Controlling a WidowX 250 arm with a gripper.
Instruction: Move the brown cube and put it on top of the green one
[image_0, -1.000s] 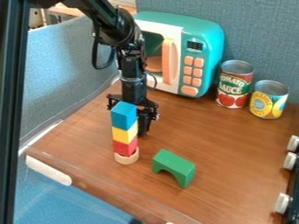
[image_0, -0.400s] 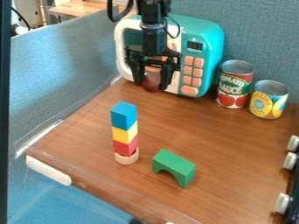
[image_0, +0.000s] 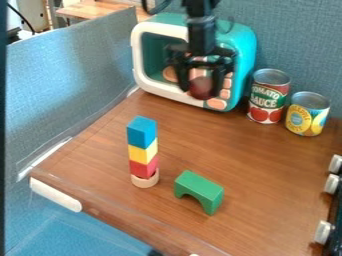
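Camera view: the gripper (image_0: 199, 93) hangs in front of the toy microwave (image_0: 244, 47), holding what looks like the brown block (image_0: 200, 86), its shape blurred. Below, the green arch block (image_0: 200, 188) stands on the wooden surface (image_0: 267, 165), near a stack topped by a blue cube (image_0: 141, 132).

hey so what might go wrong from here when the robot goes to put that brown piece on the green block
Knocked stack: blue, yellow and red blocks stand in a narrow tower beside the green arch, so a sideways brush by the pincer could topple it.

Missed placement: the arch's top is a narrow strip, so an off-centre release might let the brown piece slide off.

Early drop: that piece hangs above the counter, so a weak grip could lose it.
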